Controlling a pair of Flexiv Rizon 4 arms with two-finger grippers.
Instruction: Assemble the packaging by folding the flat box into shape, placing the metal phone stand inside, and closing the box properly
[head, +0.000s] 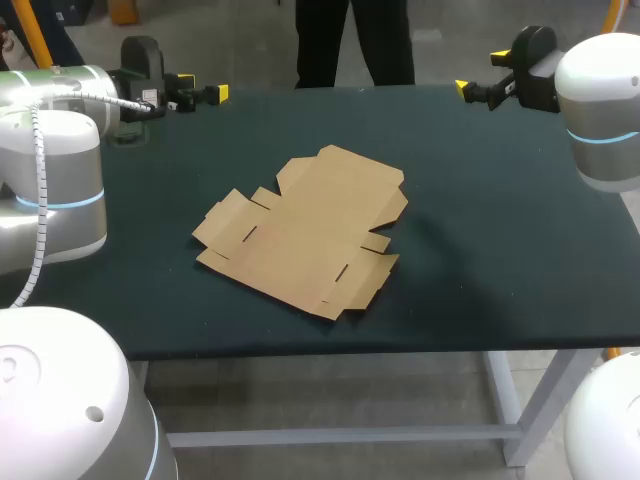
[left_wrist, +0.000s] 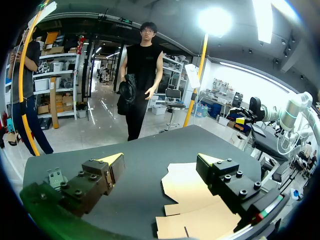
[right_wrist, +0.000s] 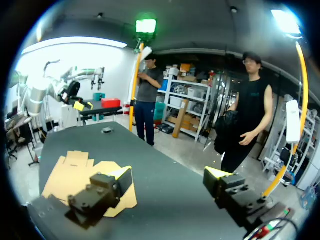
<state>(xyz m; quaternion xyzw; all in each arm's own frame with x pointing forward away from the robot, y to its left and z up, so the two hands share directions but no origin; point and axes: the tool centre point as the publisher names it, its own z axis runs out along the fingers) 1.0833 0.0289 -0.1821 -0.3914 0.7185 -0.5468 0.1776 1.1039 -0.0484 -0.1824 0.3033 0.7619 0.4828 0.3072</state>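
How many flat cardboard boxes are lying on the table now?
1. The flat cardboard box lies unfolded near the middle of the table. No second one shows.

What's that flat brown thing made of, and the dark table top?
The flat box looks like plain brown cardboard: matte, with cut flaps and slots. The table top seems covered in a dark matte mat or cloth, without shine; I cannot tell which.
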